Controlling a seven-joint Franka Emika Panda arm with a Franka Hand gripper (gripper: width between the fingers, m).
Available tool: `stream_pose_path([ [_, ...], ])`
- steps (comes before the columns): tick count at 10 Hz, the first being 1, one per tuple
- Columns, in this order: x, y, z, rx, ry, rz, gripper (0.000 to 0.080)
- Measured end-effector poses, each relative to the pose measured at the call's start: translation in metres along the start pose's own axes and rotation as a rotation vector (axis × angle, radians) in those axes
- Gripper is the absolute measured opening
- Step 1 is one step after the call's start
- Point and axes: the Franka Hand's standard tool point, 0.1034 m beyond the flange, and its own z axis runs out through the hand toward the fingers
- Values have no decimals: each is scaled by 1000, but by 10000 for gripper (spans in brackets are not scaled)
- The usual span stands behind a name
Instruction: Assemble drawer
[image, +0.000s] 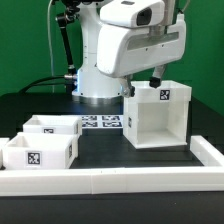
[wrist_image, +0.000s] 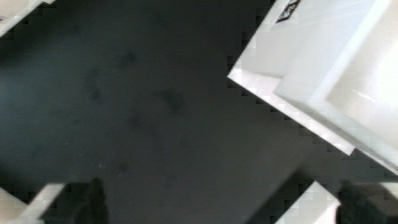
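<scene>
The white cube-like housing (image: 156, 115) stands on the black table at the exterior view's right, open side toward the camera, with a tag on its upper wall. Three small open-top trays (image: 55, 127) (image: 38, 151) sit close together at the exterior view's left. My gripper (image: 145, 82) hangs just in front of the housing's upper left edge. In the wrist view my gripper (wrist_image: 214, 205) is open and empty, its dark fingers (wrist_image: 63, 205) spread wide over bare table. The housing's white edge (wrist_image: 311, 70) lies beside one finger.
The marker board (image: 101, 122) lies flat between the trays and the housing. A long low white rail (image: 110, 181) runs along the table's front and turns up the exterior view's right side (image: 210, 152). The robot's base (image: 95, 80) stands behind.
</scene>
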Motion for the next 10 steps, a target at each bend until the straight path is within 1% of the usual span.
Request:
stream_pose_path([
  [4,1,1,-1,0,0,0,650],
  [5,1,0,-2,1,2,26,650],
  [6,-2,-5,-4,-2,2,132,650],
  [7,-2,-10,-8,7,-1,228,650],
  [8,0,-16,-10,32,-10,344,650],
  [9,3,-16,-13,37,-7,438,650],
  [10,3,-17,-12,38,-6,504,650],
])
